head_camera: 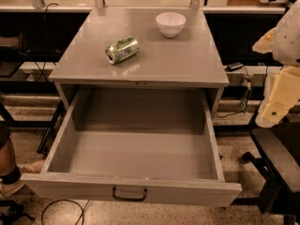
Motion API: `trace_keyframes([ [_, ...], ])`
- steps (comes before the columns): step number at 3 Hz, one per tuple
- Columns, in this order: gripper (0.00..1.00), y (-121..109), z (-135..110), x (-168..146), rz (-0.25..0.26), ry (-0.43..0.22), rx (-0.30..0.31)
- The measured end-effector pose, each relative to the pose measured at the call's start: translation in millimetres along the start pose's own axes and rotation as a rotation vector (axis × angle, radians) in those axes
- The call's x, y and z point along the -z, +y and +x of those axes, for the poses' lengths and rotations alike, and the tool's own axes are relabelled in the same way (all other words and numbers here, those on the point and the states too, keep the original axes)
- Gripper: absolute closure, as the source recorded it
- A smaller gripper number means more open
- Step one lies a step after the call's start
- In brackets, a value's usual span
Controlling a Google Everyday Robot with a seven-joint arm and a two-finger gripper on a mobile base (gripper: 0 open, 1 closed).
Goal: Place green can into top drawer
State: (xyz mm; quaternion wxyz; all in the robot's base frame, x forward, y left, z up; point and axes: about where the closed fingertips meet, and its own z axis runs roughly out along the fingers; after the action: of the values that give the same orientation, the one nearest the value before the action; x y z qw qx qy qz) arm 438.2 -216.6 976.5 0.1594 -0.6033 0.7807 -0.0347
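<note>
The green can (122, 49), shiny green and silver and dented, lies on its side on the grey cabinet top (187, 60), left of centre. The top drawer (136, 149) is pulled fully out below it. It is a deep grey box with nothing inside, with a dark pull handle (129, 196) on its front panel. My cream-coloured arm (281, 88) hangs at the right edge of the view. My gripper (262, 153) shows as open cream-coloured fingers at the end of the arm, right of the drawer's right wall and well away from the can.
A white bowl (170, 23) stands upright at the back of the cabinet top, right of the can. Cables (61, 210) trail on the speckled floor in front of and to the left of the drawer. A person's leg and shoe (11, 172) are at the left edge.
</note>
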Motion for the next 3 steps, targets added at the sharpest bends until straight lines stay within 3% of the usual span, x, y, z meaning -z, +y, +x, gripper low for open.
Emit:
trace_keyframes([
  [1, 0.00, -0.2, -0.2, -0.1, 0.000, 0.000, 0.001],
  [2, 0.00, -12.8, -14.0, -7.8, 0.013, -0.018, 0.064],
  [3, 0.00, -48.6, -52.5, -24.2, 0.043, -0.095, 0.176],
])
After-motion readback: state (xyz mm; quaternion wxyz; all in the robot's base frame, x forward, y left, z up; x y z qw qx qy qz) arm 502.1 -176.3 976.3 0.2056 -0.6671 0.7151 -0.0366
